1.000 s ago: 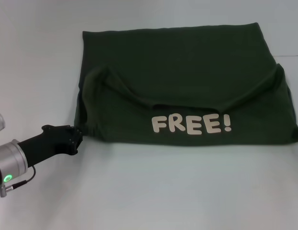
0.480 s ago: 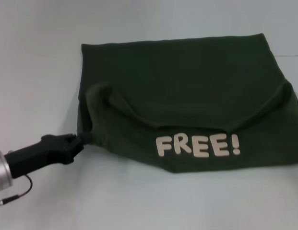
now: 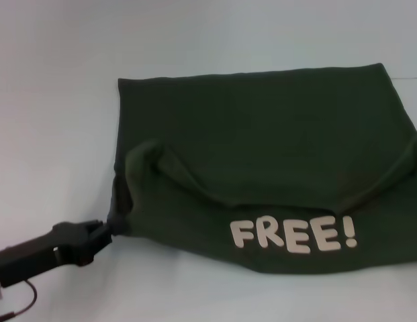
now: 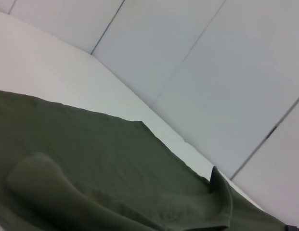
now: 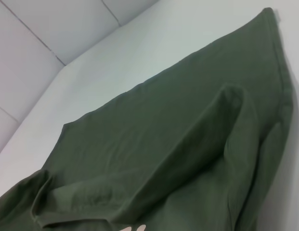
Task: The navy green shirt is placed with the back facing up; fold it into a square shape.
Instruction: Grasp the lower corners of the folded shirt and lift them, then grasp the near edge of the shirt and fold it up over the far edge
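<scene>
The navy green shirt point(image 3: 262, 134) lies on the white table, folded over so its near flap shows pale "FREE!" lettering point(image 3: 293, 235). My left gripper point(image 3: 104, 228) is at the shirt's near left corner, black fingers pinched on the fabric edge, which is drawn out into a point toward it. The shirt's right edge runs out of the head view. Dark green cloth point(image 4: 101, 163) with raised folds fills the lower part of the left wrist view. The same cloth point(image 5: 163, 134) fills much of the right wrist view. My right gripper just shows at the lower right edge of the left wrist view.
White table surface point(image 3: 54, 100) lies bare to the left of and behind the shirt, with a strip point(image 3: 195, 295) in front. Pale wall panels point(image 4: 212, 72) stand beyond the table's far edge.
The left gripper has drawn back toward the near left with the shirt corner in it. The whole shirt and its lettering have slid nearer and slightly right.
</scene>
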Robot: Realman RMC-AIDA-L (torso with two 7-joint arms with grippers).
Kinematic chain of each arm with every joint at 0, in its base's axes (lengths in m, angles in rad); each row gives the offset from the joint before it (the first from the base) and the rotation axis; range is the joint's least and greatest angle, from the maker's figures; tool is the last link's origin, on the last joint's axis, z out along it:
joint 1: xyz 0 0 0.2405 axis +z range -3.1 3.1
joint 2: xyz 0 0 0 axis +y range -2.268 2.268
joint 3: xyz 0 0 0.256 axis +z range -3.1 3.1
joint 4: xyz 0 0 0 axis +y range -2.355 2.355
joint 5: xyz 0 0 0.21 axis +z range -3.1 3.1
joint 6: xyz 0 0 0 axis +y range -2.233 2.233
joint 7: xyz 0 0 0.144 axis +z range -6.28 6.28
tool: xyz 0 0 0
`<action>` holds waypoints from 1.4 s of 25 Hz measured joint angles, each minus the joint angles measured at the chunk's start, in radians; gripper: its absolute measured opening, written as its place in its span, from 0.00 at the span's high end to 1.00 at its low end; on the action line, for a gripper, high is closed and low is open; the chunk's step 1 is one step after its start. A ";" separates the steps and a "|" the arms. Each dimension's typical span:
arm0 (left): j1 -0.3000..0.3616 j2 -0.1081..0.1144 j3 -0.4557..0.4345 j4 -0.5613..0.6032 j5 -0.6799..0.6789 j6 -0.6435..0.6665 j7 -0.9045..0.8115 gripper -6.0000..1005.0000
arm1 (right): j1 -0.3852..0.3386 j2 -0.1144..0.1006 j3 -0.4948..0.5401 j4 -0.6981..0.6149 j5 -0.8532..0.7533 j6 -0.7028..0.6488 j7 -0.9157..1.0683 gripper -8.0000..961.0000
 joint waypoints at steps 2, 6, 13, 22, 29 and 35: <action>0.014 0.000 0.000 -0.004 0.005 0.017 0.000 0.99 | -0.019 0.004 0.005 -0.019 0.000 -0.021 -0.007 0.96; 0.041 0.002 0.001 -0.007 0.021 0.074 0.000 0.99 | -0.049 0.007 0.019 -0.039 -0.001 -0.061 -0.025 0.96; 0.060 0.018 0.000 -0.018 0.076 0.178 -0.005 0.99 | -0.091 0.011 0.039 -0.048 -0.004 -0.122 -0.073 0.96; 0.062 0.034 -0.012 -0.021 0.153 0.262 -0.017 0.99 | -0.138 0.021 0.070 -0.046 -0.009 -0.204 -0.119 0.96; 0.059 0.045 -0.054 -0.028 0.224 0.294 -0.041 0.99 | -0.155 0.022 0.118 -0.041 -0.057 -0.217 -0.134 0.96; 0.065 0.049 -0.076 -0.028 0.262 0.325 -0.048 0.99 | -0.166 0.024 0.189 -0.041 -0.073 -0.226 -0.140 0.96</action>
